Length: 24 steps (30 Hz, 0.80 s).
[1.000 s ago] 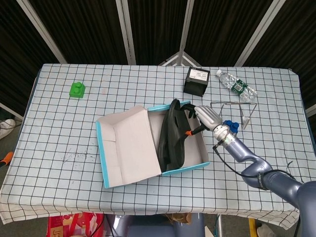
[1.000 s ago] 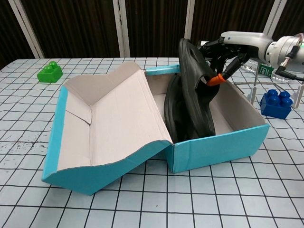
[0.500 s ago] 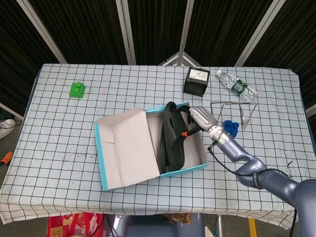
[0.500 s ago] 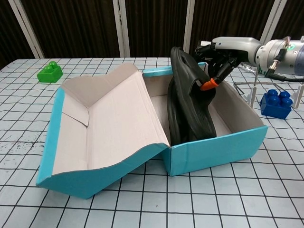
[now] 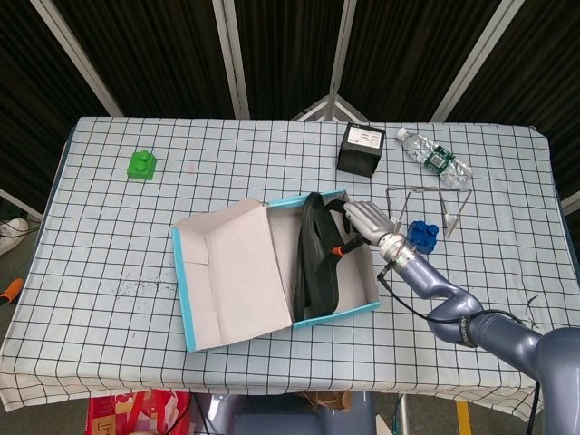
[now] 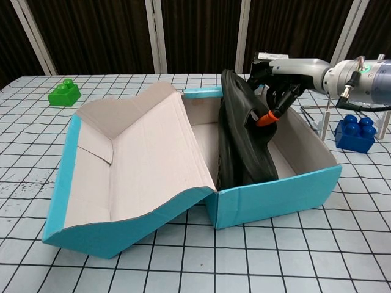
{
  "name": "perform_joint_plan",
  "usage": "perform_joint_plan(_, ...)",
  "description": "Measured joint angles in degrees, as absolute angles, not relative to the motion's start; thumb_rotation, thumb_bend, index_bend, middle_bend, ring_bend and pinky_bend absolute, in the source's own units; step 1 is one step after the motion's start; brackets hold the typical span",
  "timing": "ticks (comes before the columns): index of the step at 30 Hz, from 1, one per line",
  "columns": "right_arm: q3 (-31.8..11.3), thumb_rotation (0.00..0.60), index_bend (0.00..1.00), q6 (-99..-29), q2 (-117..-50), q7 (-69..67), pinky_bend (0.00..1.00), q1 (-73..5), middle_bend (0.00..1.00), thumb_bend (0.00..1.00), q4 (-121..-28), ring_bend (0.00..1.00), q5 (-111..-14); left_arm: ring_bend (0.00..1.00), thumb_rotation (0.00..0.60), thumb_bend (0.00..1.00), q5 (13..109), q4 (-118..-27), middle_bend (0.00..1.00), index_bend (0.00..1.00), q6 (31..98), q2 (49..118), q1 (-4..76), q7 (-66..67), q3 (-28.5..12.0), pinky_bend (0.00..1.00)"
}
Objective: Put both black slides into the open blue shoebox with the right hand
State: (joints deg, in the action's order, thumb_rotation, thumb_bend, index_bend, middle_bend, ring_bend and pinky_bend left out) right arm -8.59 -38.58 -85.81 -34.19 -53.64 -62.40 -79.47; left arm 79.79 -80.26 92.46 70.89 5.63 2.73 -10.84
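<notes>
**A:** What is your right hand doing?

**B:** My right hand (image 5: 365, 220) is reaching over the far right corner of the blue shoebox (image 5: 335, 310), with my fingers (image 6: 276, 97) curling down around the upper edge of the black slides (image 5: 318, 258). I am gripping them near the top, and an orange fingertip is pressing against the black rubber.

**A:** And where are the slides sitting?

**B:** They are standing on edge inside the box, pressed together as a pair and leaning a little, with their lower ends down on the box floor and their tops rising above the wall. From the chest view I cannot tell whether I am holding one slide or both.

**A:** The box itself?

**B:** It is lying open on the checked table (image 5: 109, 236), its lid (image 5: 237, 272) folded out to my left, pale inside facing up.

**A:** What else is lying around?

**B:** A blue block (image 5: 422, 233) is sitting just beside my wrist, a wire stand (image 5: 426, 192) behind it, then a black box (image 5: 361, 149) and a water bottle (image 5: 433, 159) further back. A green block (image 5: 141, 165) is sitting well apart at the far left.

**A:** Your left hand?

**B:** Neither camera is showing it
</notes>
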Motion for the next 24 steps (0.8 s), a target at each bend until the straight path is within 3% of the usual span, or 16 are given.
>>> perform_joint_plan(24, -6.4, 0.600, 0.62, -33.8, -88.4, -15.3, 0.57, -54.7, 0.45, 0.62, -59.8, 0.59, -76.4, 0.00, 0.600, 0.22, 79.8, -80.3, 0.00, 0.09, 92.4, 70.9, 5.7, 2.8, -10.8, 0.10)
